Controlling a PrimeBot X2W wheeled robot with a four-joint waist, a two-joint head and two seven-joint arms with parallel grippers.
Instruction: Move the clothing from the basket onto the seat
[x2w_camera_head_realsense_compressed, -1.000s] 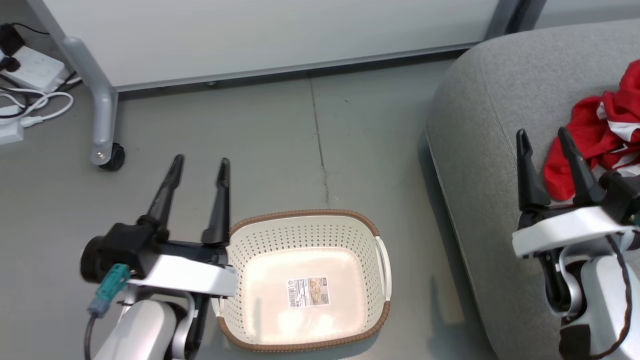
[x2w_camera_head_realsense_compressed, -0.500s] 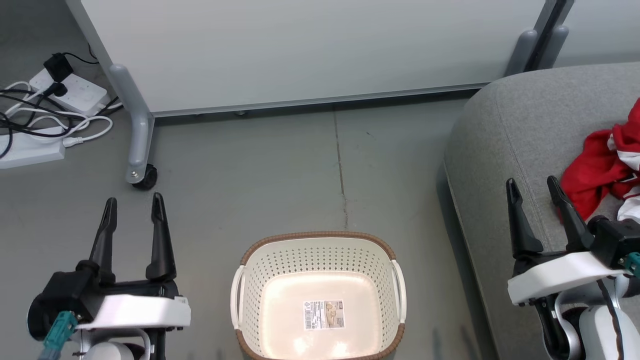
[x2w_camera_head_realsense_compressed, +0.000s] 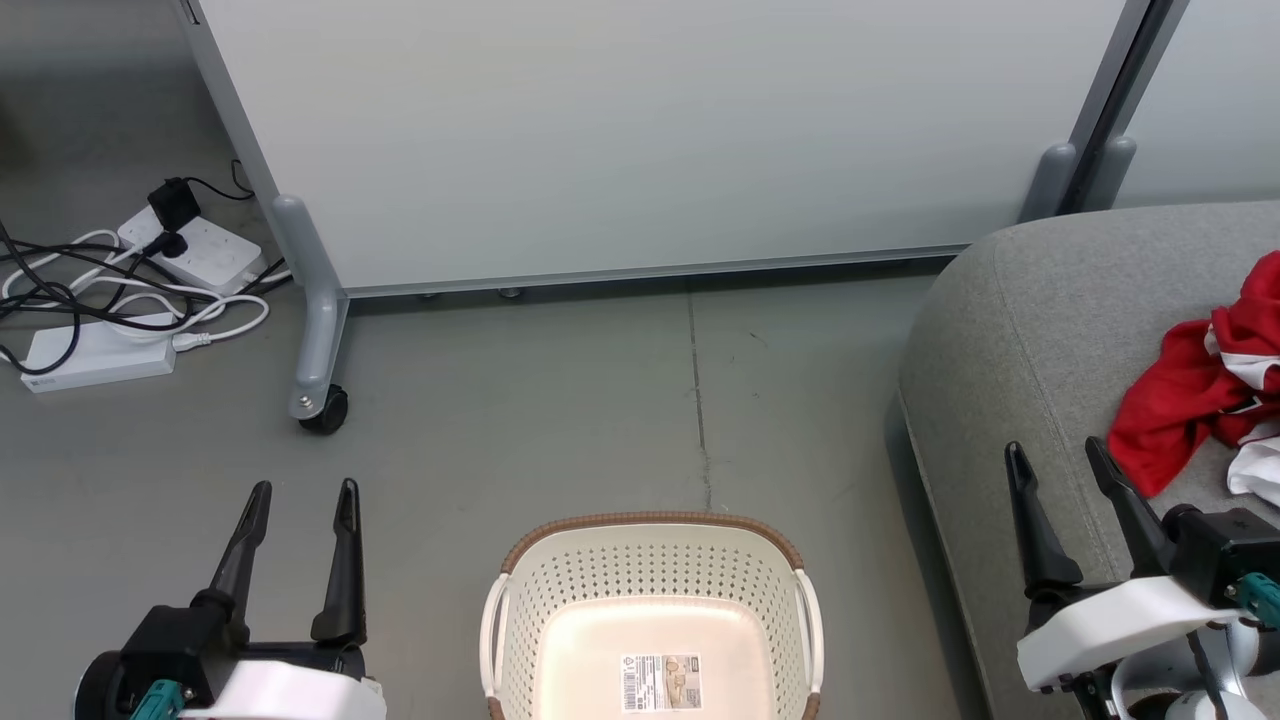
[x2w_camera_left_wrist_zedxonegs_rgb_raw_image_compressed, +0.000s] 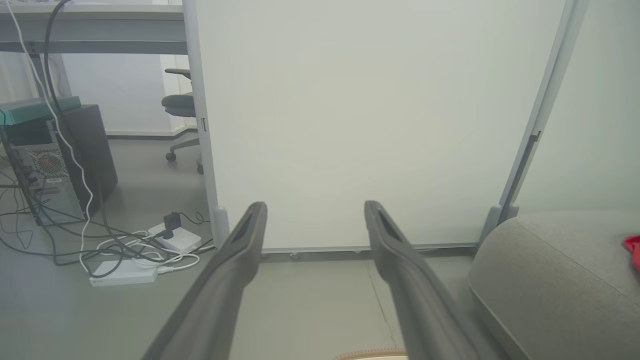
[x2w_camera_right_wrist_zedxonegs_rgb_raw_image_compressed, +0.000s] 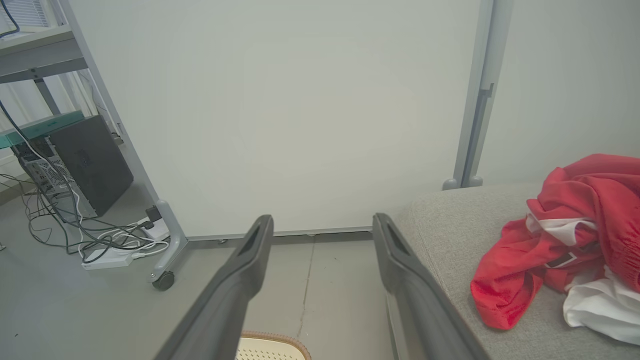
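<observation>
At the lower left of the head view, the left gripper (x2w_camera_head_realsense_compressed: 305, 487): fingers spread wide and empty, tips over bare grey floor (x2w_camera_head_realsense_compressed: 560, 400), just left of the basket (x2w_camera_head_realsense_compressed: 650, 575) and apart from it. At the lower right, the right gripper (x2w_camera_head_realsense_compressed: 1055, 448): fingers equally spread and empty, seen against the front edge of the light grey sofa (x2w_camera_head_realsense_compressed: 1030, 330), near the red clothing (x2w_camera_head_realsense_compressed: 1180, 400) but not touching it.

Basket upright on the floor between the two grippers. Cream perforated walls, brown woven-look rim, side handles, a paper label (x2w_camera_head_realsense_compressed: 660, 682) plain on its bottom. Near end cut off by the frame edge.

Clothing in a crumpled heap on the sofa seat at the right — bright red fabric with white stripes, plus a smaller white cloth piece (x2w_camera_head_realsense_compressed: 1262, 468) touching its near side, partly cut off at the right edge.

Behind, a pale partition panel (x2w_camera_head_realsense_compressed: 640, 130) on grey feet, with one black castor (x2w_camera_head_realsense_compressed: 328, 410) on the floor. Left of it, two white power strips (x2w_camera_head_realsense_compressed: 95, 352) amid tangled black and white cables. A thin crack (x2w_camera_head_realsense_compressed: 700, 400) in the floor, running from the panel toward the basket. In the wrist views, a dark computer tower (x2w_camera_right_wrist_zedxonegs_rgb_raw_image_compressed: 90, 160) beyond the cables and an office chair (x2w_camera_left_wrist_zedxonegs_rgb_raw_image_compressed: 182, 105) farther back.
</observation>
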